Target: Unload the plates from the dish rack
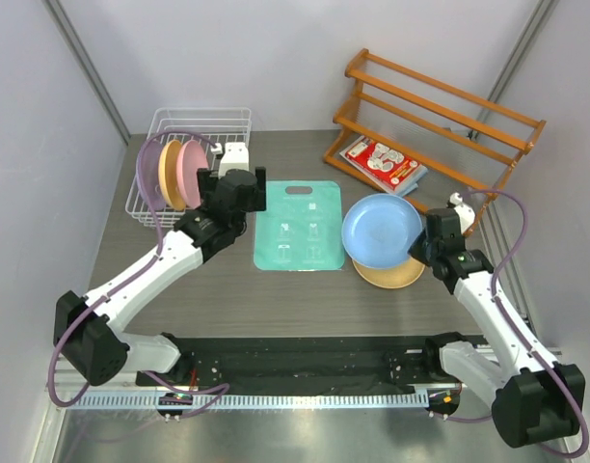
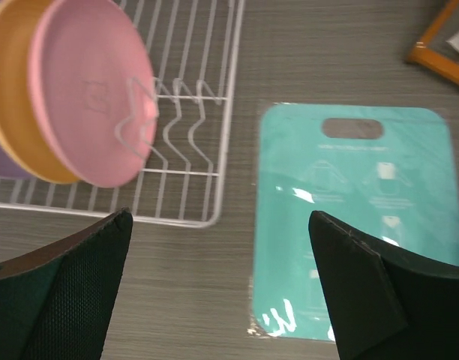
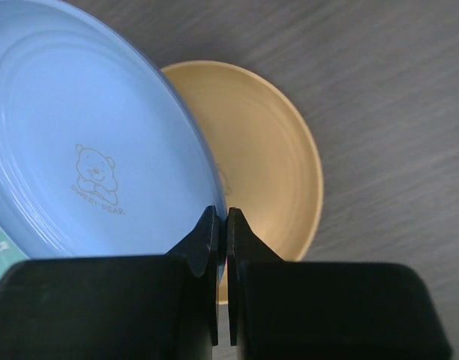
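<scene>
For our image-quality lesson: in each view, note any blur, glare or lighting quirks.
Left wrist view: pink plate soft-focused, white glare streaks low on the teal mat. Right wrist view: blue plate sharp, its bear print crisp; right gripper dark, featureless. Top external view: even light, only faint shadows on the table.
</scene>
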### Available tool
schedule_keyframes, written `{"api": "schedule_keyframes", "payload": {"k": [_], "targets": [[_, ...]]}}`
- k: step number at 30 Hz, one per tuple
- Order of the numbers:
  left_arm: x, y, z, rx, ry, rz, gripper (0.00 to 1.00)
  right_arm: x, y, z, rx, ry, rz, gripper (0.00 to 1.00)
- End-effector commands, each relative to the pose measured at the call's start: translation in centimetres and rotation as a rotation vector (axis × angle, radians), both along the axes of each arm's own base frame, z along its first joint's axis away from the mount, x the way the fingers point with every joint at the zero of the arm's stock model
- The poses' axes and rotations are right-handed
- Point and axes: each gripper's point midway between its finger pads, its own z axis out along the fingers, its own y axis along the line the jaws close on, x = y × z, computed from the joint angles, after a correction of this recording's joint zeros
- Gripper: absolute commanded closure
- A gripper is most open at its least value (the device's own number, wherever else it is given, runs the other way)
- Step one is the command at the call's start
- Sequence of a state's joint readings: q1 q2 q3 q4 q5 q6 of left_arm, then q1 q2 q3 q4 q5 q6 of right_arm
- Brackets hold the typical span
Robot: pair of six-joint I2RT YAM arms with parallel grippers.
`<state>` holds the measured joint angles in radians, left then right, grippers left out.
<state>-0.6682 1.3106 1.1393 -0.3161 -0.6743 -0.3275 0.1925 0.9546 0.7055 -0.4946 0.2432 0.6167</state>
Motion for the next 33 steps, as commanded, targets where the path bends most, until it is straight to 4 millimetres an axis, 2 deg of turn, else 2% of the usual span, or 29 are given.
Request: {"api": "schedule_keyframes", "payload": {"k": [1,4,8,13,17,19,22,23,24,26,28,31,33], "targets": [[1.2,4.6,2.9,0.109,-0.089,0.161,0.0,-1.1,-1.6,0.0,0.028,-0.007,-0.117,0.99],[1.8,5.6,2.5,0.091,-0.076,0.177,0.01,-1.9,-2.5,-0.6,0.008,-0.001,-0.157,0.99],[2.1,5.9,2.0,0.061,-0.059,0.168,0.0,-3.0,-3.4,-2.2,-0.025,0.042,-0.197,0.98],[2.5,6.3,1.2,0.058,-0.042,0.176,0.0,-3.4,-4.5,-3.7,-0.078,0.077,-0.244,0.97],[2.8,6.7,0.9,0.057,-0.035,0.187,0.0,-2.9,-4.1,-4.5,-0.062,0.079,-0.228,0.97],[2.9,6.8,0.9,0.046,-0.032,0.184,0.0,-2.8,-3.7,-4.8,-0.049,0.087,-0.215,0.93],[3.1,7.1,0.6,0.035,-0.025,0.189,0.0,-2.5,-3.5,-4.8,-0.044,0.087,-0.195,0.75],[3.2,7.2,0.5,0.034,-0.023,0.191,0.01,-2.5,-3.3,-4.8,-0.04,0.084,-0.188,0.55],[3.2,7.2,0.5,0.029,-0.023,0.19,0.01,-2.4,-3.3,-4.7,-0.04,0.082,-0.189,0.4],[3.3,7.3,0.4,0.026,-0.02,0.191,0.0,-2.2,-3.3,-4.1,-0.043,0.065,-0.182,0.17],[3.4,7.4,0.3,0.027,-0.016,0.195,0.01,-2.1,-3.4,-3.3,-0.048,0.042,-0.178,0.1],[3.7,8.0,0.2,0.025,-0.013,0.206,0.01,-1.9,-4.3,-1.1,-0.096,0.014,-0.194,0.07],[4.2,8.8,-0.1,0.02,-0.007,0.219,0.01,-1.7,-5.1,1.3,-0.137,-0.033,-0.204,0.07]]}}
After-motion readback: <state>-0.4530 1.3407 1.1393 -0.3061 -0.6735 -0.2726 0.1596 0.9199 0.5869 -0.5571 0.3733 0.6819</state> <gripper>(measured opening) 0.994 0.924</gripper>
